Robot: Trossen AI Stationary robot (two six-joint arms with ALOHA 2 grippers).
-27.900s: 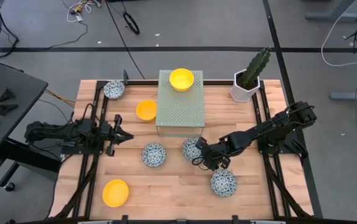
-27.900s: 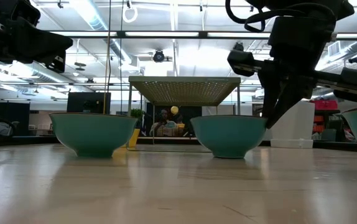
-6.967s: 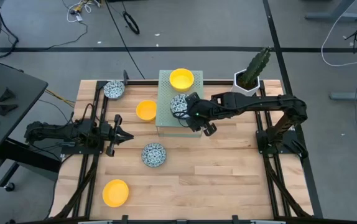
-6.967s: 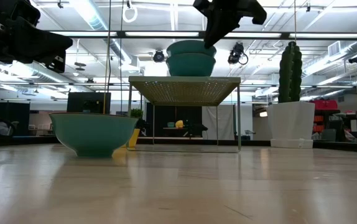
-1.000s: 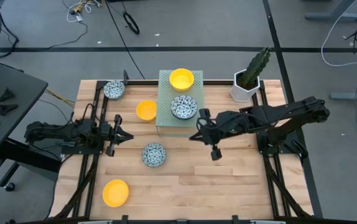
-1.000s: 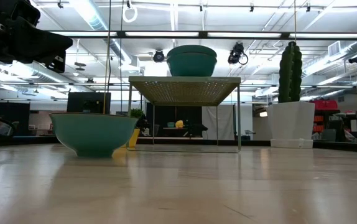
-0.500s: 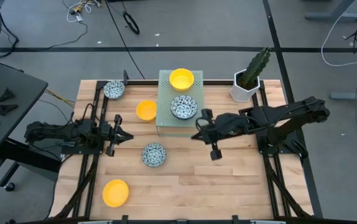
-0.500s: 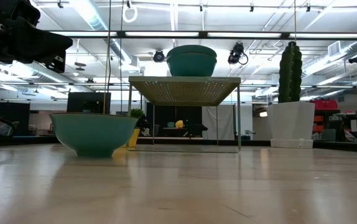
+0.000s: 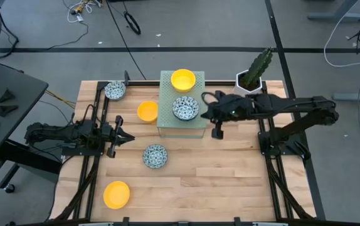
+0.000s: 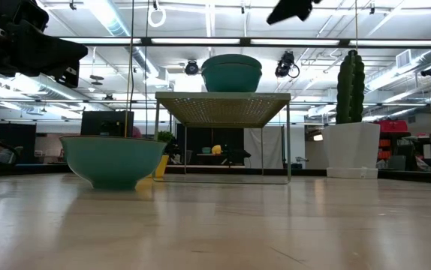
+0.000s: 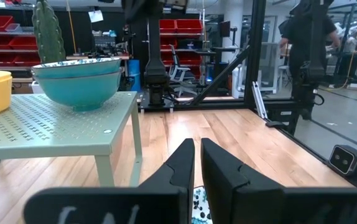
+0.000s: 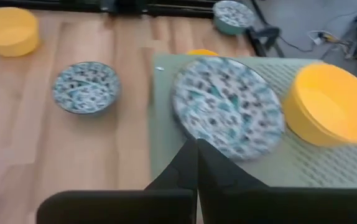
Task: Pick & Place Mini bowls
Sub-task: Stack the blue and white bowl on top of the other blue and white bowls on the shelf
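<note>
1. The right gripper (image 9: 215,115) hangs high over the table, just beside the right edge of the green stand (image 9: 181,119). Its two fingers are pressed together and hold nothing.
2. On the stand sit a stack of blue-patterned bowls (image 9: 185,108) and a yellow bowl (image 9: 183,80) behind it. The stack is just to the left of the right gripper.
3. Four bowls are not on the stand yet. One patterned bowl (image 9: 155,156) sits on the wood in front of the stand. A yellow bowl (image 9: 147,111) sits close by the stand's left side. Another patterned bowl (image 9: 115,90) is at the far left corner, and another yellow bowl (image 9: 116,194) is near the front left.
4. The patterned bowl in front of the stand is probably next. It lies down and to the left of the right gripper, which must swing back, drop, and open.
5. The left gripper (image 9: 121,136) waits well above the table at the left side, pointing at that bowl and nearer to it. Its fingers are almost closed and hold nothing.
</note>
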